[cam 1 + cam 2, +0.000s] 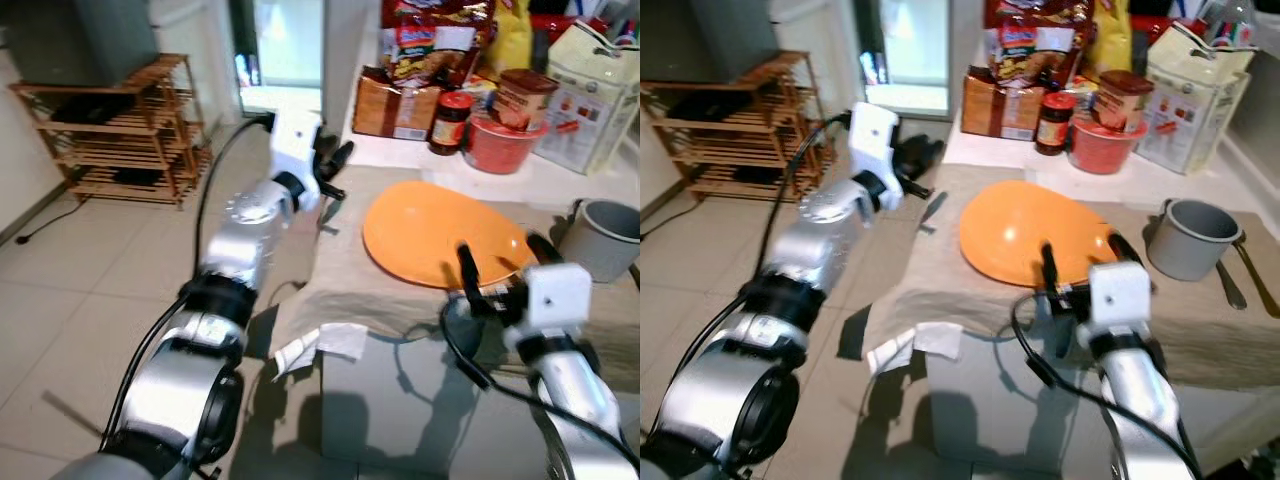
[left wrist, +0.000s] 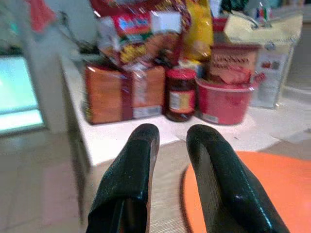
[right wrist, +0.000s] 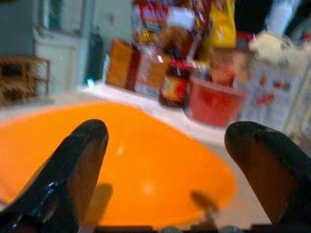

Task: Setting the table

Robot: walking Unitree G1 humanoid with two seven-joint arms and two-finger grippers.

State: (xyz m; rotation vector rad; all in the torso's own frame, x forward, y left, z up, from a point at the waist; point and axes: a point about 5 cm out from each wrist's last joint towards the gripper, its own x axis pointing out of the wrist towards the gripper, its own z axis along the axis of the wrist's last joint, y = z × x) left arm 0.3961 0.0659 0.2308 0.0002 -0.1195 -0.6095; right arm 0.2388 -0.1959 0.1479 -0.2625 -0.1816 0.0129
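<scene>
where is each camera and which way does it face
Eyes: on the head, looking down at the plate on the table; both arms show.
Left wrist: along the left pincer toward a jar.
Right wrist: along the open right pincer over the plate.
All share the plate.

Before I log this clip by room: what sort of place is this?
Probably a home kitchen or dining corner: packaged groceries and a jar crowd a white counter, an orange plate lies on a cloth-covered table, and a wooden shelf rack stands on tiled floor.
</scene>
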